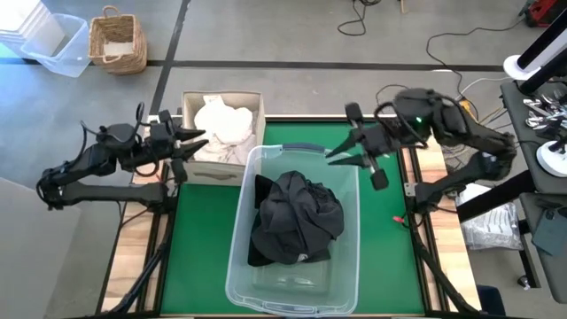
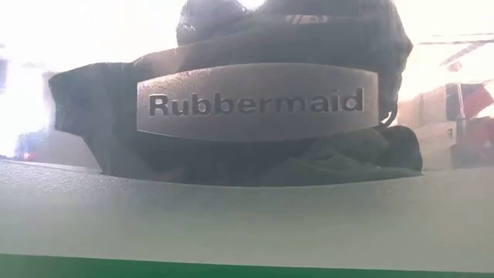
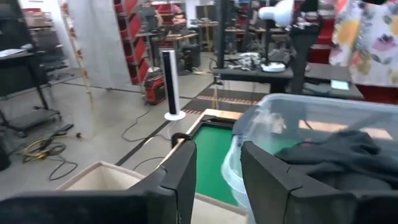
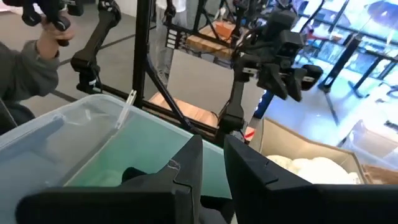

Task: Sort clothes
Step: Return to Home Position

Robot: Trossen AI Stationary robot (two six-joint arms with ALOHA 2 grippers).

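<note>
Both arms sit high and clear of the heaps. The left gripper [image 1: 193, 144] hovers with its fingers parted and nothing between them. Just past its fingertips sit the white clothes [image 1: 226, 124], heaped in the beige box [image 1: 188, 111].

On the other side, the right gripper [image 1: 338, 156] hangs empty too, its fingers a narrow gap apart. Below and ahead of them the dark clothes [image 1: 297, 221] lie crumpled inside the clear tub [image 1: 236, 257]. Every garment I can see is in one container or the other, so the sorting looks done or close to it.

These pieces look light, limp and floppy. They aren't fragile, but they will drape and trail, so a pinch on a raised fold at the top of a heap looks the sensible hold.

The worktop [image 1: 202, 239] is green and flat. Around it are grey floor, cables [image 1: 354, 24] and a wicker basket [image 1: 118, 40], and a person's hand [image 4: 48, 38] shows beyond the tub.
</note>
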